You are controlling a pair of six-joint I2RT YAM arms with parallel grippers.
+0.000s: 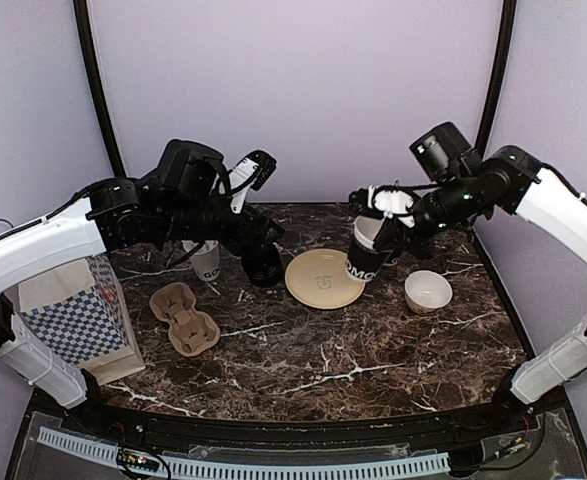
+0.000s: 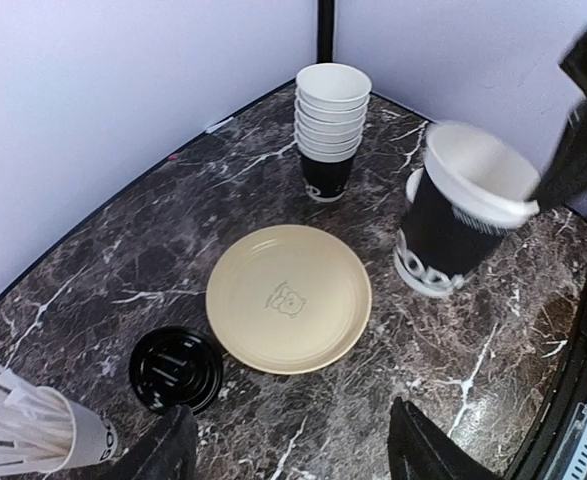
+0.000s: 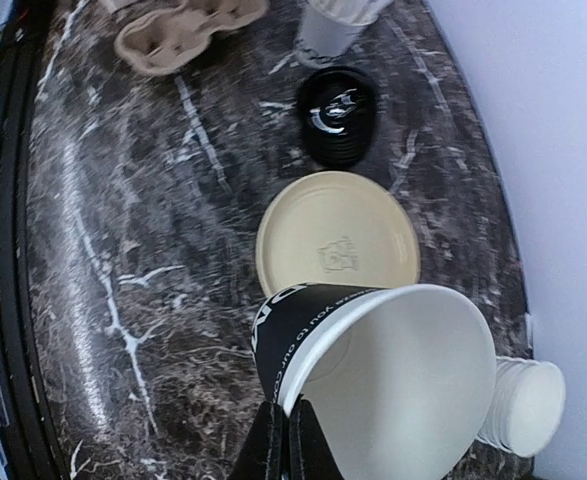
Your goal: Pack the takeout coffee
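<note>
In the left wrist view the straw cup (image 2: 43, 435) is cut off by the bottom left corner, and the right gripper (image 2: 561, 175) is only a dark blur at the rim of the cup (image 2: 453, 215). In the right wrist view the top edge cuts the carrier (image 3: 188, 25). There the cup also covers part of the stack (image 3: 528, 405) and an edge of the plate (image 3: 338, 235).

A beige plate (image 2: 288, 300) lies with black lids (image 2: 176, 368) just beside it. A cup stack (image 2: 331, 120) stands at the far corner of the table (image 2: 113, 250), near a tilted black cup (image 2: 453, 215).
</note>
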